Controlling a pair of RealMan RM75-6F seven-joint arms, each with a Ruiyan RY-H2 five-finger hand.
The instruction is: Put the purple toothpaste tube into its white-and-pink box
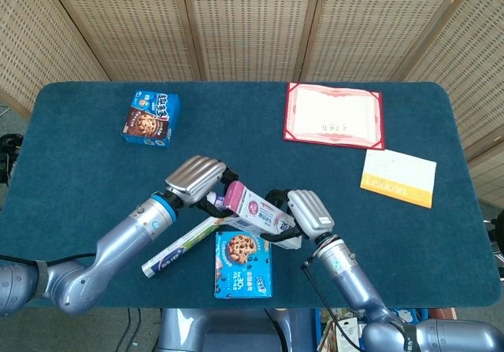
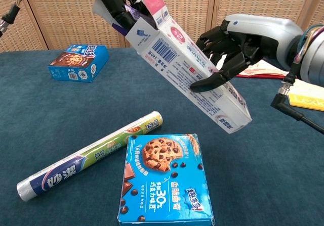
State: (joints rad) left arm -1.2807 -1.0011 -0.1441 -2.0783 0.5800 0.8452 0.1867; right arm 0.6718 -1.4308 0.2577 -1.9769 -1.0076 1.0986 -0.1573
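My right hand (image 2: pixel 238 41) (image 1: pixel 309 213) holds the long white-and-pink box (image 2: pixel 187 66) (image 1: pixel 256 209) tilted in the air, its open pink-flapped end up and to the left. My left hand (image 2: pixel 124 1) (image 1: pixel 197 177) grips the purple toothpaste tube (image 2: pixel 124 14) (image 1: pixel 214 200) at that open end. The tube's tip is partly inside the box mouth; most of the tube is hidden by the fingers and the box.
On the blue cloth below lie a foil-wrapped roll (image 2: pixel 91 155) and a blue cookie box (image 2: pixel 164 178). A second blue cookie box (image 2: pixel 78 61) sits at the far left. A red certificate folder (image 1: pixel 334 114) and a yellow-white booklet (image 1: pixel 398 177) lie at the right.
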